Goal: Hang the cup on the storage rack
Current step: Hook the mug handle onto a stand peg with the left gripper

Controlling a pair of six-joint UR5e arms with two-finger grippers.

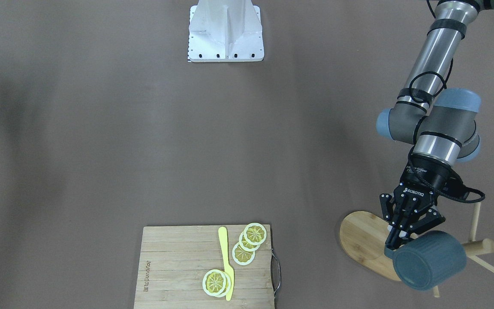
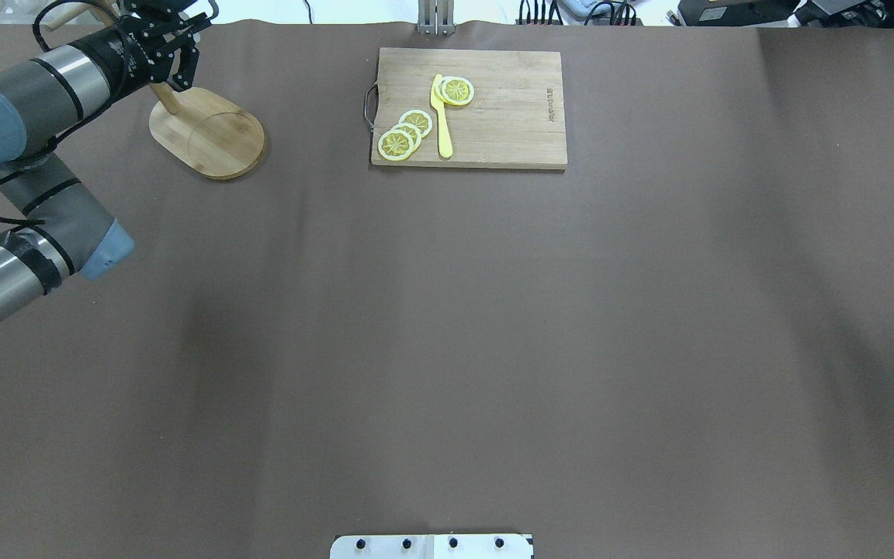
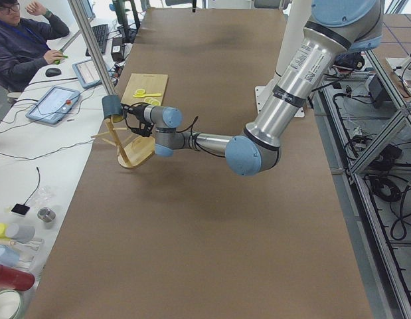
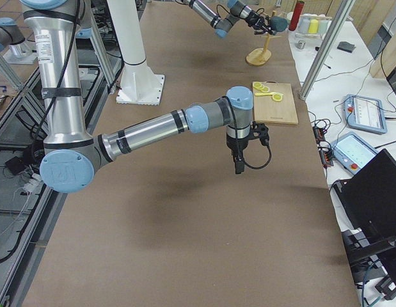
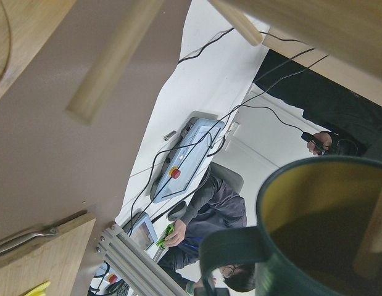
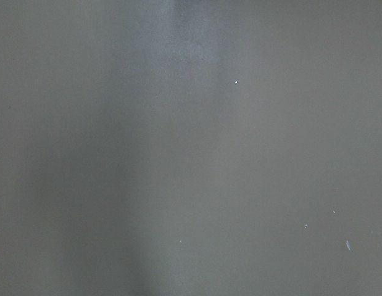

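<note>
My left tool (image 1: 397,240) is closed on the handle of the cup (image 1: 429,259) and holds it off the worktop (image 1: 101,128), tipped on its side. The cup's base faces away from the wrist and its mouth faces the tool. From the front camera the cup hangs over the far end of the storage rack (image 1: 360,240), covering part of the oval base. The thick post (image 1: 482,246) pokes out just past the cup, and thin pegs (image 1: 474,221) fan out beside it.

From the left wrist camera I look straight into the yellow-olive interior. The handle (image 5: 231,253) sticks out to one side, and through its loop I see only the room behind, but a peg already reaches into the cup's mouth. Two pegs cross the top of that view, apart from the cup.

The right arm (image 4: 153,128) reaches out over bare worktop with the right tool (image 4: 239,160) pointing down, well apart from the rack. I cannot tell whether it is open or closed, and its wrist camera shows only brown surface.

Between the arms, along the operators' edge, lies a cutting board (image 1: 174,266) carrying lemon slices (image 1: 251,238) and a yellow knife (image 1: 226,262). A person (image 3: 19,40) sits at the desk beyond that edge.
</note>
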